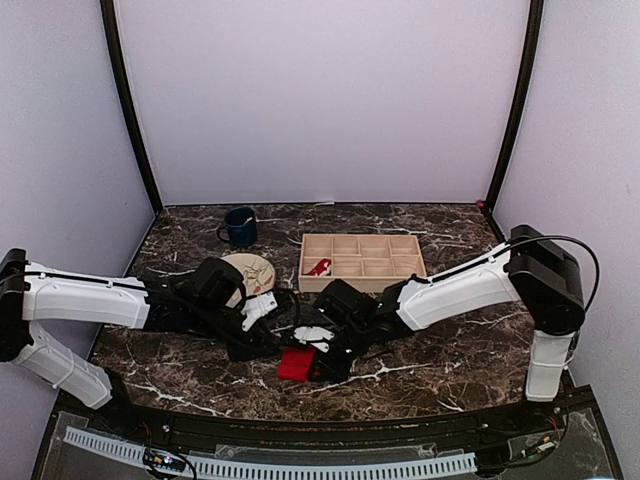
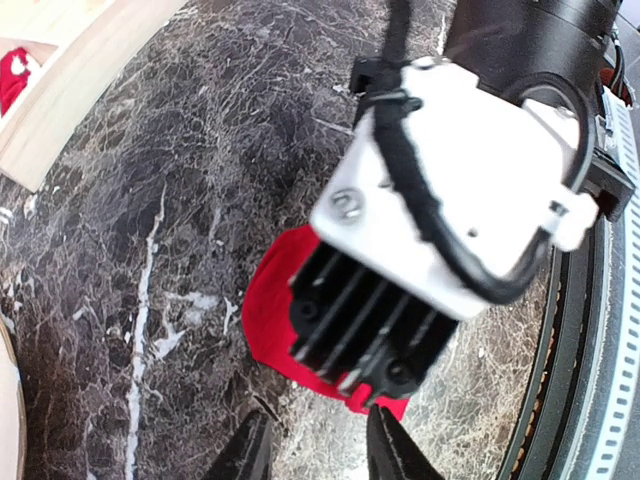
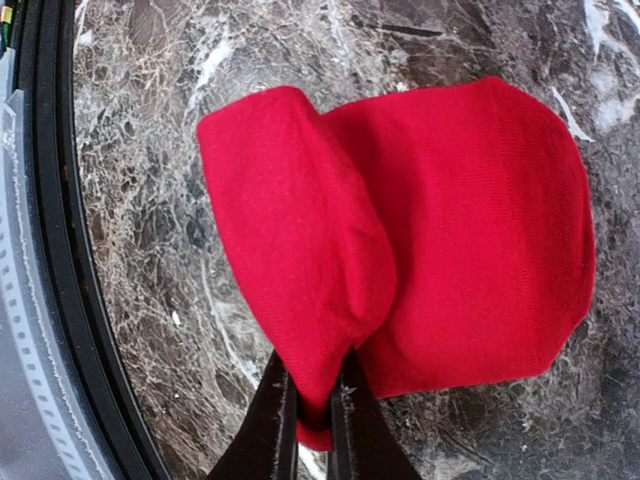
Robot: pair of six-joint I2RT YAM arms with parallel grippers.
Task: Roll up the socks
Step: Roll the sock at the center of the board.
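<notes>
On the table (image 1: pixel 460 365), near the front edge, the sock (image 3: pixel 470 230) lies half folded (rolling barely begun, I'd say). The right gripper (image 3: pixel 312 425) pinches the turned flap. The left gripper (image 2: pixel 318 455) hangs beside it, slightly parted and empty. Next, that flap needs carrying further over.

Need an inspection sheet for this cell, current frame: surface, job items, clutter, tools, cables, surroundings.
Surface: dark marble table, white veins.
Job's things: red sock, near centre, one end folded over.
Clutter: blue mug, round plate, wooden tray with a red item in one compartment.
Grippers: right tool shut on the sock's fold; left tool open beside the sock's edge, holding nothing.
Cables: black cable looped over the right wrist housing.
Surroundings: lilac walls, black corner posts.
</notes>
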